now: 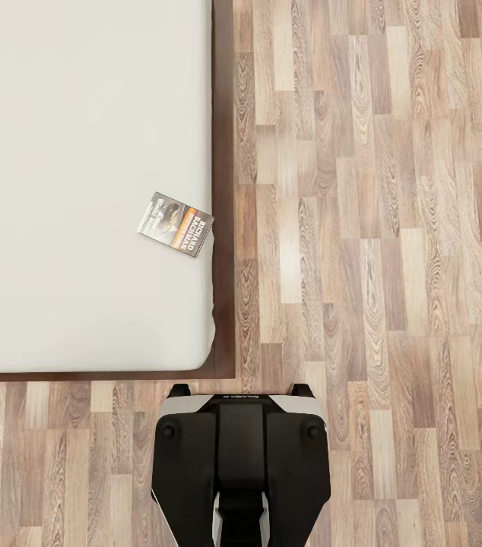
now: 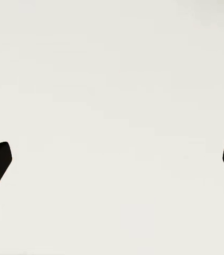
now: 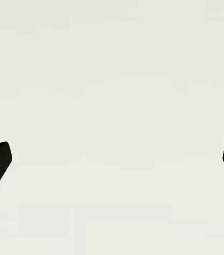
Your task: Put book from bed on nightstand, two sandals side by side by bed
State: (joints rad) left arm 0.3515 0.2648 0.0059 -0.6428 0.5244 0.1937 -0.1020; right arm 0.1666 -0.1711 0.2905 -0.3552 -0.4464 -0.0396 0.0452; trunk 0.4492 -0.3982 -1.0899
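The book (image 1: 175,224) is seen lying flat on the white mattress of the bed (image 1: 81,190), close to the mattress's right edge and near its rounded near corner, at roughly eleven o'clock from the robot's black trunk (image 1: 241,463), which is stood on the wood-plank floor (image 1: 378,228) just off the dark wooden frame at the foot corner. In each wrist view the left gripper (image 2: 112,159) and the right gripper (image 3: 112,159) are shown with jaws spread wide apart, nothing held between them, against a plain pale surface.
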